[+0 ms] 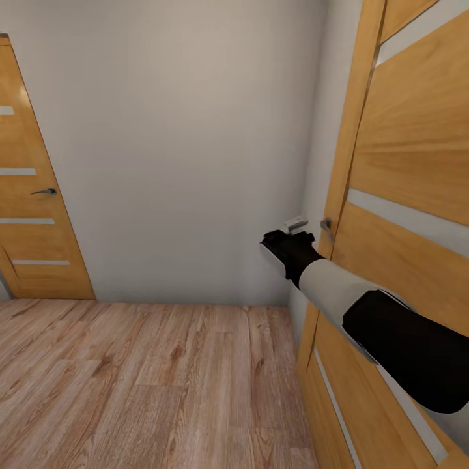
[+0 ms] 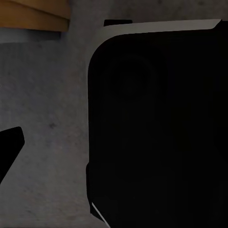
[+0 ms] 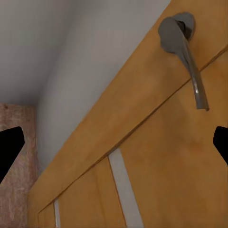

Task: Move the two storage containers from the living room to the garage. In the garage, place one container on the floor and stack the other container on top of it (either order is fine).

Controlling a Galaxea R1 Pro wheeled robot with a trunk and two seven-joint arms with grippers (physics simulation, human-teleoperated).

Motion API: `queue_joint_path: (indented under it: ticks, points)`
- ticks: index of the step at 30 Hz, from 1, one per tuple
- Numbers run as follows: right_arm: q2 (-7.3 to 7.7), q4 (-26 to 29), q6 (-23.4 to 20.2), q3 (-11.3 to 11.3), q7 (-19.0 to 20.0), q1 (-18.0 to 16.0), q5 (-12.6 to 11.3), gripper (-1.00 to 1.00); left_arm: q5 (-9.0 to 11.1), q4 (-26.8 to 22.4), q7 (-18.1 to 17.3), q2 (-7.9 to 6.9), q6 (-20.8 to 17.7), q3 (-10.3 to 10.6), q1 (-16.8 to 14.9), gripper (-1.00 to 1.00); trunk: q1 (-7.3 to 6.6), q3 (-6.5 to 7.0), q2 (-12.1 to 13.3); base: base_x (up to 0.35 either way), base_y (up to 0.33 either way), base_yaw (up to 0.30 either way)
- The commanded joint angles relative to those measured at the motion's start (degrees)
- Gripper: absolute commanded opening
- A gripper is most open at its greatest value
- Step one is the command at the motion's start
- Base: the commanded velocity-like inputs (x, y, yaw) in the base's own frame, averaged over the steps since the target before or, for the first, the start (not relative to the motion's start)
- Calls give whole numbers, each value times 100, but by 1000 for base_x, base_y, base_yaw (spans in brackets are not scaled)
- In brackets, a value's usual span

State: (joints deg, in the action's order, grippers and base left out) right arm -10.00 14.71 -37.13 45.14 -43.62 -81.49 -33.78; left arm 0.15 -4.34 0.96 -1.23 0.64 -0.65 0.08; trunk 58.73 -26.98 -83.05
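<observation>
The two storage containers are out of view. My right arm reaches forward to a wooden door [image 1: 404,163] at the right. My right gripper [image 1: 288,242] hangs just short of the door's metal lever handle [image 1: 326,226], a little to its left. In the right wrist view the handle [image 3: 183,52] lies ahead and apart from the gripper [image 3: 114,142], whose dark fingertips [image 3: 9,147] stand wide apart with nothing between them. One left fingertip [image 2: 9,147] shows at the frame's edge beside a dark part of the robot's body [image 2: 156,128].
A plain white wall [image 1: 182,130] closes the space ahead. A second wooden door [image 1: 32,208] with a handle stands at the far left. Light wood plank floor [image 1: 130,378] stretches in front of me. The right door's frame [image 1: 345,163] stands close.
</observation>
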Motion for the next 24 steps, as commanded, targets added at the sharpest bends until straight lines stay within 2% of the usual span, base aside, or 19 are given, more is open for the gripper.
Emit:
queue_joint_path:
  ticks: [1, 4, 6, 7, 8, 9, 11, 12, 14, 18, 24]
  points:
    - [0, 16, -7, 40, -17, -7, -56, 100, 2, -6, 10, 0, 7, -5, 1, 100, 0, -6, -3, 0, 0, 0]
    - [0, 65, 134, 24, 20, -7, -94, 100, 2, -6, 10, 0, 7, -5, 1, 100, 0, -6, -3, 0, 0, 0]
    - [0, 93, 268, 14, 42, -7, -225, 100, 2, -6, 10, 0, 7, -5, 1, 100, 0, -6, -3, 0, 0, 0]
    - [0, 108, 341, 10, 56, -5, -399, 100, 2, -6, 10, 0, 7, -5, 1, 100, 0, -6, -3, 0, 0, 0]
    - [0, 128, 403, 11, 100, 4, -671, 100, 2, -6, 10, 0, 7, -5, 1, 100, 0, -6, -3, 0, 0, 0]
    - [0, 140, 427, 11, 130, 7, -803, 100, 2, -6, 10, 0, 7, -5, 1, 100, 0, -6, -3, 0, 0, 0]
    - [0, 234, 500, 11, 331, 38, -1314, 100, 2, -6, 10, 0, 7, -5, 1, 100, 0, -6, -3, 0, 0, 0]
    - [0, 338, 521, 15, 471, 52, -1489, 100, 2, -6, 10, 0, 7, -5, 1, 100, 0, -6, -3, 0, 0, 0]
    - [0, 544, 539, 24, 620, 71, -1641, 100, 2, -6, 10, 0, 7, -6, 1, 100, 0, -6, -3, 0, 0, 0]
    - [0, 922, 553, 34, 741, 159, -1764, 100, 2, -6, 10, 0, 7, -8, 1, 100, 0, -6, -3, 0, 0, 0]
    - [0, 1446, 542, 38, 797, 424, -1808, 100, 2, -6, 10, 0, 7, -6, 1, 100, 0, -6, -3, 0, 0, 0]
